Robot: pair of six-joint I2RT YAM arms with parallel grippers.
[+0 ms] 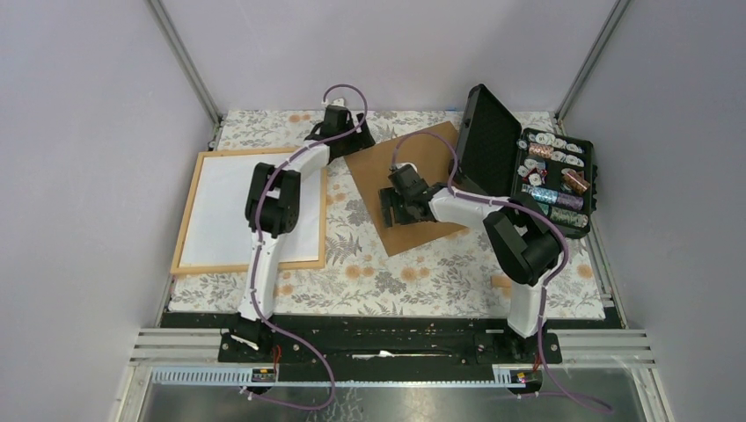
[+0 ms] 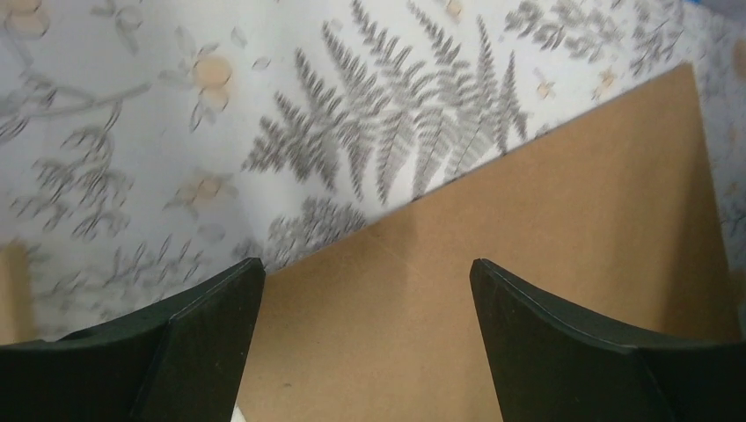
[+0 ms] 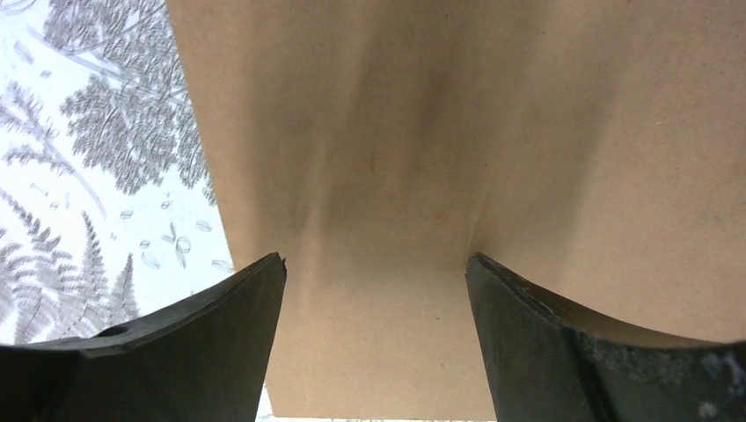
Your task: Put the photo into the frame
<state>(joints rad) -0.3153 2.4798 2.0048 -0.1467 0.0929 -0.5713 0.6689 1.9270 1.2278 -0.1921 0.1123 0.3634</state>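
1. The frame (image 1: 211, 268) lies flat on the left side of the table, on a flowery cloth (image 1: 396, 281).
2. Inside the frame there is a plain white sheet (image 1: 220, 207).
3. The sunset side of the photo does not show in any view, so I cannot tell where the photo is.
4. A brown board (image 1: 413, 237) lies flat in the middle of the table. It is turned at a slant and is near the frame's right side.
5. The left gripper (image 2: 365, 264) is over the far corner of the board, where the board meets the cloth. Its two fingers are spread wide. It has nothing in them.
6. The left arm reaches across the right side of the frame to get there.
7. The right gripper (image 3: 376, 258) is low over the left side of the board and points down at it. Its fingers are spread wide too, and it has nothing in them. I cannot tell if the tips touch the board.
8. A black case (image 1: 484, 145) sits open on the right, just beside the board, with its lid up. Little rolls of shiny tape (image 1: 554, 180) lie inside it.
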